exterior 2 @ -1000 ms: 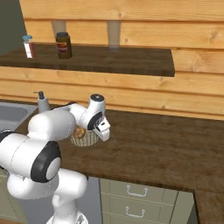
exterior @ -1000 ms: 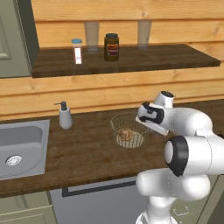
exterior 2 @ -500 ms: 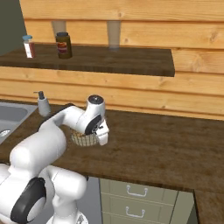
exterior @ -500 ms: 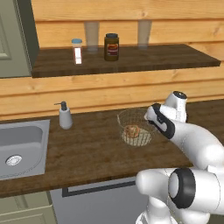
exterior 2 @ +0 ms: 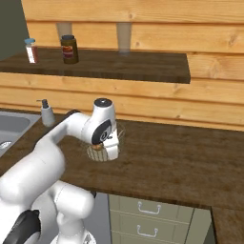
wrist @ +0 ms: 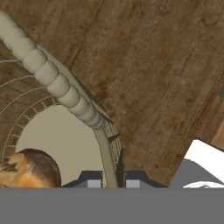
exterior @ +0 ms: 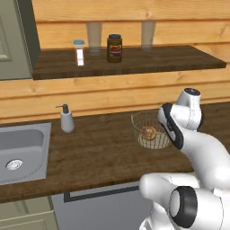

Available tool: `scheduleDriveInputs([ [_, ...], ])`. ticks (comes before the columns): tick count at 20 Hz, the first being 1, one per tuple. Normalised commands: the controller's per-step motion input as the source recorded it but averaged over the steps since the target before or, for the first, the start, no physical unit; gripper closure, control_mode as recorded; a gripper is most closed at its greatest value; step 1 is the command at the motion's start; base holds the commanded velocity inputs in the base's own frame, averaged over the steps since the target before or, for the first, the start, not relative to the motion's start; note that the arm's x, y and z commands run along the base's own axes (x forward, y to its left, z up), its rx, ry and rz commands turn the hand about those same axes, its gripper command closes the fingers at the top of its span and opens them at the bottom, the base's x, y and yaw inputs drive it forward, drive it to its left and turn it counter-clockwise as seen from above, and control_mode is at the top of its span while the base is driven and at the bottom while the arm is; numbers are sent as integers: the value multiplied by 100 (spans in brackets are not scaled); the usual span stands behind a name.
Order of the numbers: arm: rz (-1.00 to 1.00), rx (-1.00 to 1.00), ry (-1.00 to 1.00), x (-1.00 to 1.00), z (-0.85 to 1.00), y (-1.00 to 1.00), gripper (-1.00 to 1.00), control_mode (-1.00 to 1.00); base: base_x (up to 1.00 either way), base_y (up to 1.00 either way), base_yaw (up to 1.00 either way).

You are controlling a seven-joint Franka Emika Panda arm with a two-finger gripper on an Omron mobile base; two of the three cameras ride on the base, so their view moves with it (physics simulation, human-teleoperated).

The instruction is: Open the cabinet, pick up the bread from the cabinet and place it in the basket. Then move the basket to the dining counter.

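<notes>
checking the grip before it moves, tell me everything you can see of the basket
The basket is a round bowl of thin grey wire mesh with a thick beaded rim and a pale flat bottom. It stands upright on the dark wooden worktop, right of the soap bottle. The bread lies inside. The hand is shut on its rim.

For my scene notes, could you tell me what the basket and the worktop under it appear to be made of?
The basket: thin grey wire mesh, likely metal, see-through, with a pale beaded rim and flat pale bottom. The worktop: dark brown wood, going by its visible grain streaks, with a matte look.
</notes>
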Motion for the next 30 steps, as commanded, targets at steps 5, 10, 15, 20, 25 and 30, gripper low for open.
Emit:
scheduleDriveInputs([
  [5,-8,0,0,-75,52,-6,100,-100,0,0,0],
  [10,-1,0,-2,-47,40,0,100,-100,0,0,0],
  [15,0,0,0,0,0,0,100,-100,0,0,0],
  [20,0,0,-1,-4,0,0,100,-100,0,0,0],
  [25,-1,0,0,-14,-2,0,100,100,-40,0,-23],
  [30,0,0,0,0,0,0,100,100,-56,-1,-78],
])
